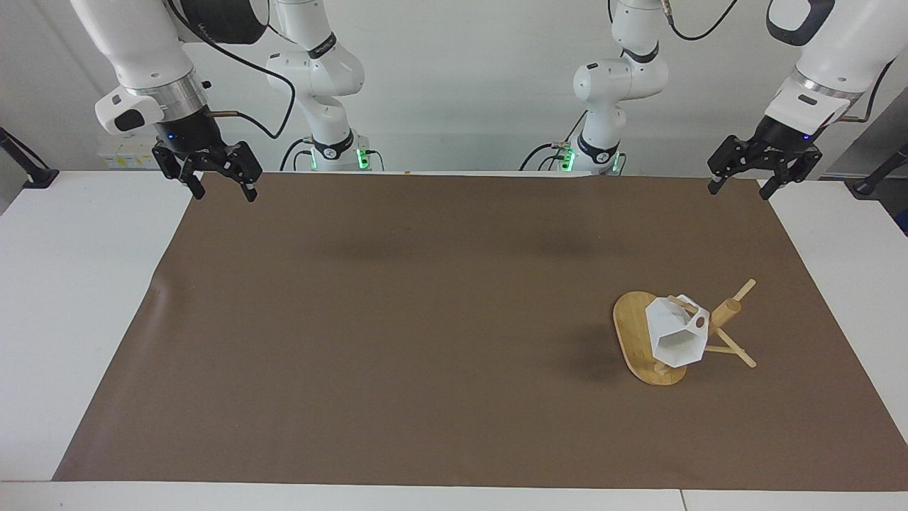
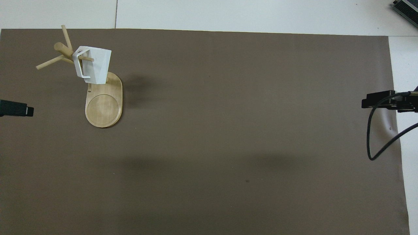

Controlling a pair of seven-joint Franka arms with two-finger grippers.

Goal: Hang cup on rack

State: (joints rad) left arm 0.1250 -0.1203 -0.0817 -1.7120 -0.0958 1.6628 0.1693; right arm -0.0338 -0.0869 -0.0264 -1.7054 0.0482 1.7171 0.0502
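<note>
The white faceted cup [image 1: 677, 335] hangs by its handle on a peg of the bamboo rack [image 1: 633, 328], tilted, with nothing holding it. It also shows in the overhead view [image 2: 96, 63], above the rack's oval base [image 2: 104, 106]. The rack stands on the brown mat toward the left arm's end. My left gripper [image 1: 739, 191] is open and empty, raised over the mat's corner near the robots, well apart from the rack. Its tip shows at the overhead view's edge [image 2: 16, 108]. My right gripper [image 1: 224, 196] is open and empty, raised over the mat's other near corner [image 2: 378, 99].
A brown mat [image 1: 425, 319] covers most of the white table [image 1: 71, 298]. A black cable [image 2: 375, 140] loops down from the right arm. Spare pegs of the rack [image 1: 741, 355] stick out toward the left arm's end.
</note>
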